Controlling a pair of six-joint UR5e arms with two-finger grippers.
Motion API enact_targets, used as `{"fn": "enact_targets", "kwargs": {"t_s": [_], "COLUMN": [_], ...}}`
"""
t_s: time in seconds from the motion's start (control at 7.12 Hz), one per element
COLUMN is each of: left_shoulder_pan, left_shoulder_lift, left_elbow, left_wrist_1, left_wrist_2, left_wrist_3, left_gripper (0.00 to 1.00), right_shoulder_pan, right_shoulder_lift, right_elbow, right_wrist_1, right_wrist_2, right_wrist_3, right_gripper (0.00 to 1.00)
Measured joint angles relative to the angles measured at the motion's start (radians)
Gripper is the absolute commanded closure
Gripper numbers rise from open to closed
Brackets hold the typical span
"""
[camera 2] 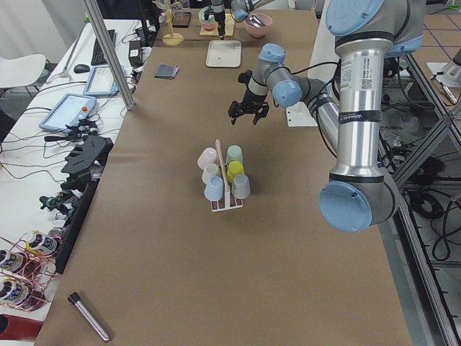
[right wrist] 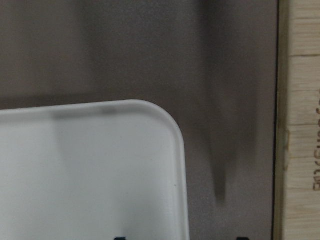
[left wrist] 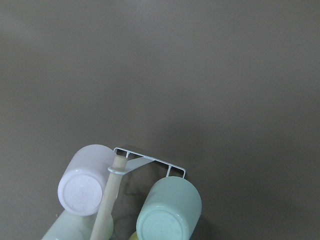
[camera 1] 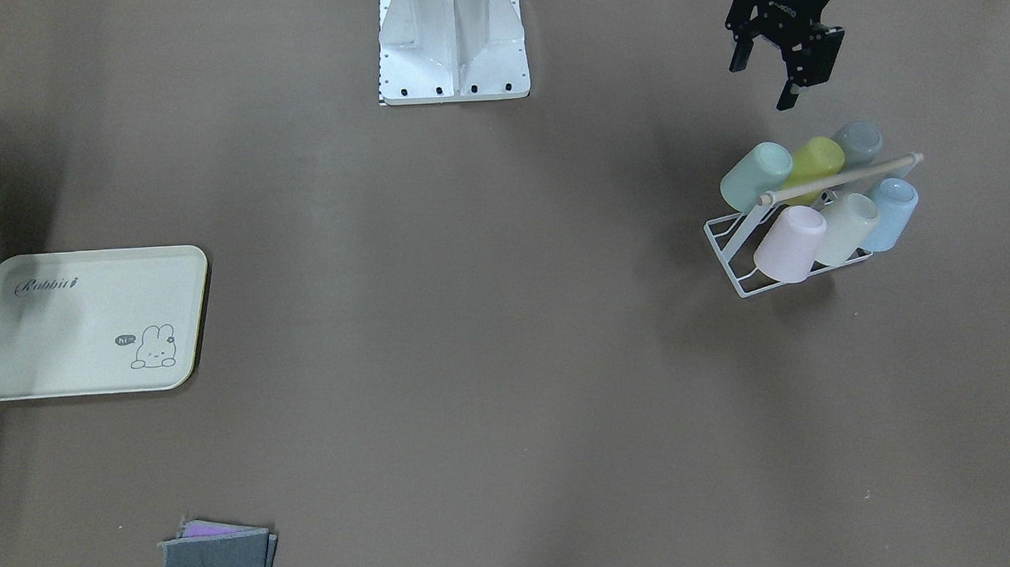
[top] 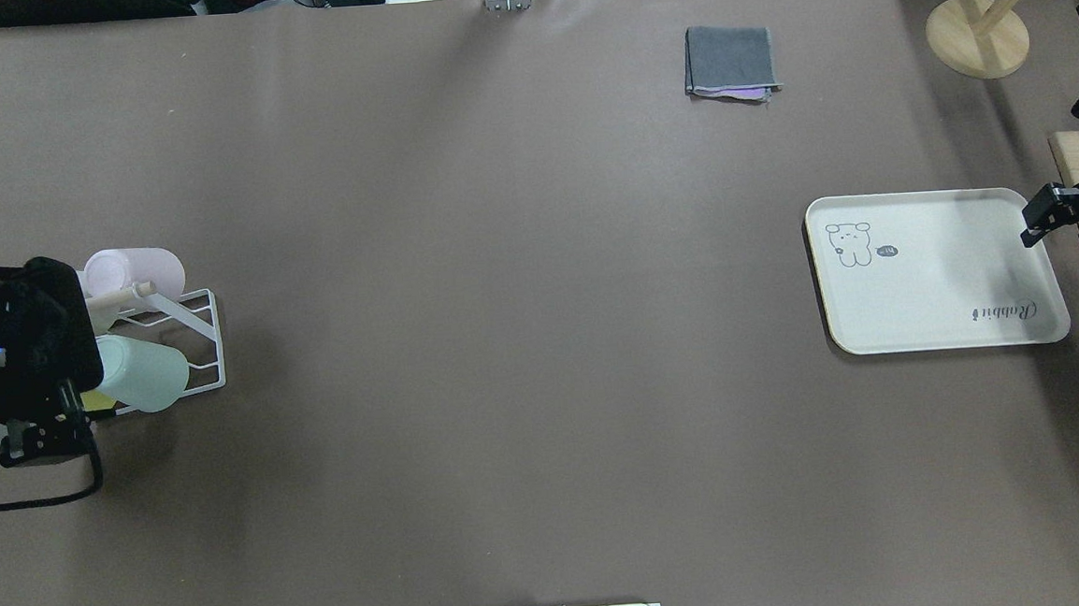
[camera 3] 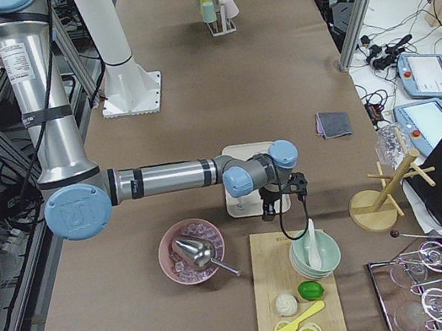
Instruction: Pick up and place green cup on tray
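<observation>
- Table (camera 1: 490, 335): brown top. The work is split between its two ends, with the cup rack on the robot's left and the tray on its right.
- Tray (camera 1: 90, 336): cream, flat on the table, nothing on it, well apart from the rack. So no placing has been done.
- Rack (camera 1: 729, 241): white wire with a wooden bar (camera 1: 841, 177) across the top. It holds six cups tilted on pegs.
- Green cup (camera 1: 756, 176): in the rack, in the row nearer the robot base at the end slot. It touches or sits just beside the yellow-green cup (camera 1: 815, 161). Its base faces up and outward in the left wrist view.
- Left gripper (camera 1: 763, 80): jaws spread wide, nothing held. It hangs over the table just on the robot's side of the rack, near the green cup but apart from it.
- Right gripper (top: 1064, 219): at the tray's outer edge. Its tips look parted in the wrist view, with the tray's rim between them.
- Step, as I judge it: the reach to the cup. There is no grasp yet, so the task is barely begun.
- Next move, as I judge it:
  - Bring the left gripper down and set its jaws across the green cup's body.
  - Keep clear of the yellow-green neighbour and the wooden bar.
  - Close, then pull the cup off along its tilt so it does not snag the rack.
- The tray is far off, so the carry is long and may need the right arm.
</observation>
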Motion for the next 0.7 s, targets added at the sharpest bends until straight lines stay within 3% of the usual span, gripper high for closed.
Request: {"fn": "enact_targets", "kwargs": {"t_s": [0.28,0.7], "left_shoulder_pan": [0.209,0.339], "left_shoulder_lift": [0.124,0.228], "left_elbow": [-0.078,-0.09], "left_wrist_1": [-0.008,-0.015], "left_wrist_2": [0.268,0.566], "left_wrist_3": [0.153,0.483], "left_gripper": [0.02,0.02], "right_shoulder_pan": [-0.008,-0.009], "right_shoulder_lift": [0.018,0.01], "right_elbow": [-0.044,-0.053], "right_wrist_1": [0.026,0.032], "right_wrist_2": [-0.008,-0.008], "right_wrist_3": [0.0,0.0], "right_gripper": [0.32,0.39]}}
